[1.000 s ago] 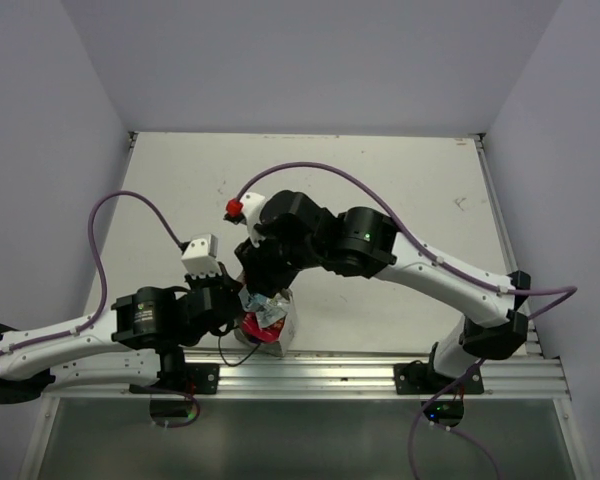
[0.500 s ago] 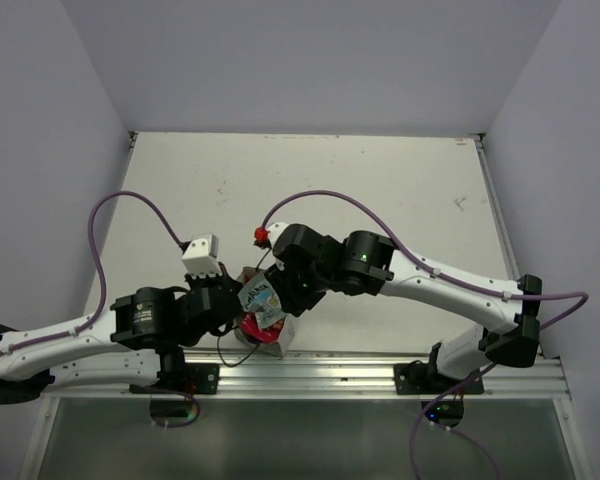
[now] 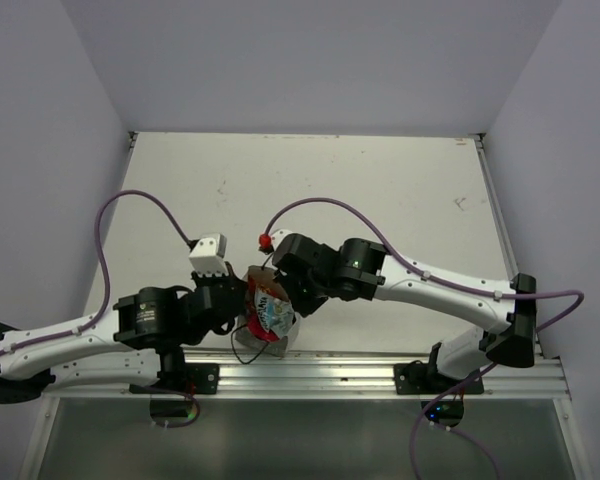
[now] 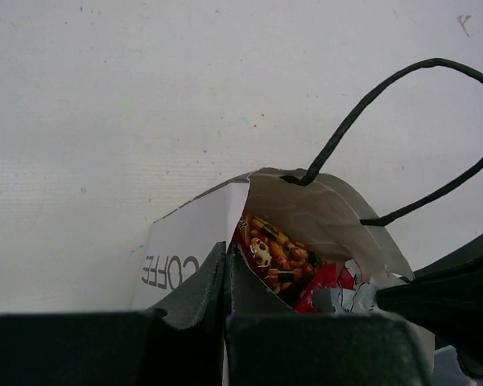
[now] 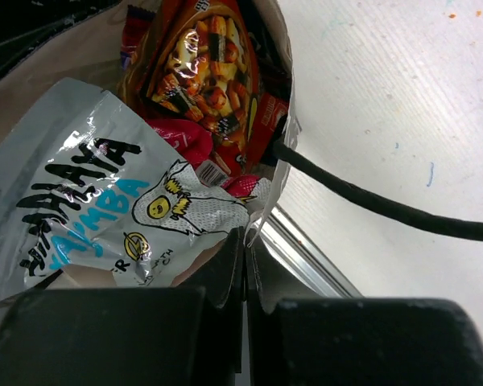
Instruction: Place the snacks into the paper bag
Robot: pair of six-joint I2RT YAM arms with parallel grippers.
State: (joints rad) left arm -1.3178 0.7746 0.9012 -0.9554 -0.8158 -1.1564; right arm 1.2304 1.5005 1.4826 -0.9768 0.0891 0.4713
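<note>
Top external view
Bag position: the paper bag (image 3: 283, 340) stands at 6 o'clock on the table (image 3: 380, 190), against the near edge, between the two wrists.
Progress: we see no packet lying loose on the table. A red packet (image 3: 259, 297) and a blue-and-white packet (image 3: 276, 318) show in the bag mouth. We judge the task close to its end.
Grippers: the left gripper (image 3: 235, 306) meets the bag from 9 o'clock and the right gripper (image 3: 288, 300) from 2 o'clock. We cannot read the finger gaps here.

Left wrist view
Left grip: the fingers are pressed together with no gap, pinching the bag's near wall at the rim.
Contents: the red packet, with colourful print, lies inside at 1 o'clock of the pinch.
Handle: the cord handle (image 4: 402, 112) arches free at 2 o'clock.

Right wrist view
Right grip: the fingers are closed to a thin slit. The blue-and-white packet's corner and the bag rim both run into it. We judge that it grips the bag rim, but we are not certain.
Packet: it lies tilted across the mouth at 9 o'clock, over the red packet at 12, and only partly in.
Left to do: move the bag. We cannot pick out the other three snacks, and we presume they are buried.
</note>
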